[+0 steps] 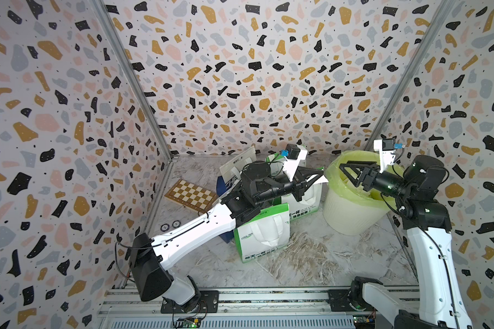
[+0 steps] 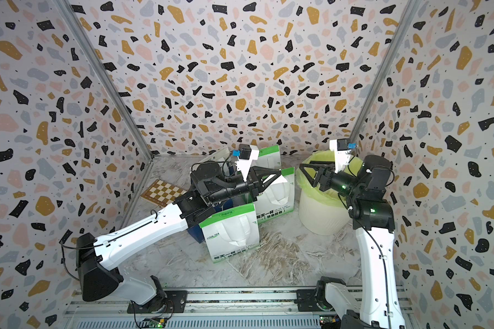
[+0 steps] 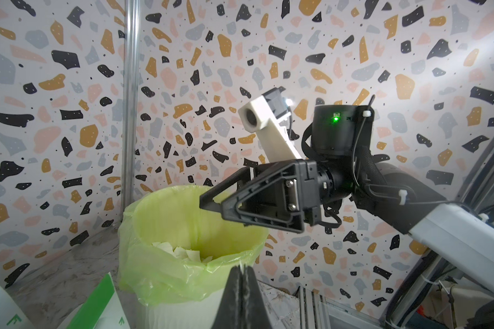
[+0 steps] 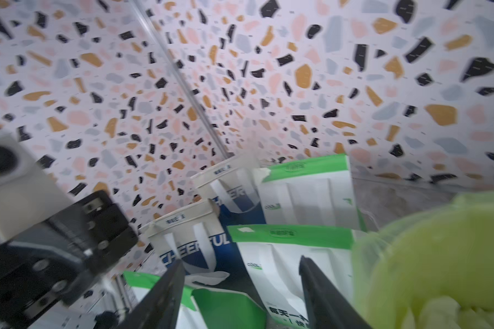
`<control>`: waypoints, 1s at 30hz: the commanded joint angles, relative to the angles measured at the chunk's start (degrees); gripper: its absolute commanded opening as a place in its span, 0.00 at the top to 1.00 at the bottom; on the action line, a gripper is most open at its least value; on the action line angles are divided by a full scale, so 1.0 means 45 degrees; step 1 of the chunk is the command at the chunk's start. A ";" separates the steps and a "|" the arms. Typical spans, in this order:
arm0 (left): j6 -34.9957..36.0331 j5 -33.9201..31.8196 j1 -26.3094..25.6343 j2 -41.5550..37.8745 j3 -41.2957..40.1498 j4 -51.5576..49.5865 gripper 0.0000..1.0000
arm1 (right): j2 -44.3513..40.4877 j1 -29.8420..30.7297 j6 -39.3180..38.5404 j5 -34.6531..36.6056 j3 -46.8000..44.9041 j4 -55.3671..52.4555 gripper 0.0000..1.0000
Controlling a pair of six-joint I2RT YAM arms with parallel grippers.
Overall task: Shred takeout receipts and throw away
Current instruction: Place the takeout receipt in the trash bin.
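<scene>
nearest: green-and-white bag (image 1: 264,239) upright on the marble table (image 1: 325,256), left arm crossing above it. 
next: left gripper (image 1: 321,172) is clamped tight on a small white receipt scrap (image 1: 322,179). Its tip is at the rim of the bin (image 1: 345,213) on the bag side in both top views. 
right gripper (image 3: 211,205) hangs over the bin mouth, jaws apart, empty. 
torn receipt pieces (image 3: 183,252) lie at the bottom inside the yellow-green liner (image 3: 160,270). 
behind: more green-and-white bags and blue-and-white bags (image 4: 188,242), clustered beside the bin. 
chessboard (image 1: 190,195) lies flat near the left wall. 
whole receipts on the bags: can't tell from these views.
</scene>
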 commanded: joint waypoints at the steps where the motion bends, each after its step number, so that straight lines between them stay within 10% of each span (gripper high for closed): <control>1: -0.0827 -0.0172 -0.0027 -0.0419 -0.0290 0.1846 1.00 | -0.0380 0.0766 0.0336 -0.2380 0.0154 0.1434 0.39; 30: -0.2640 0.1598 -0.0022 -0.0092 -0.0418 0.4123 1.00 | -0.0656 0.3076 0.0896 -0.1464 -0.0300 0.2599 0.82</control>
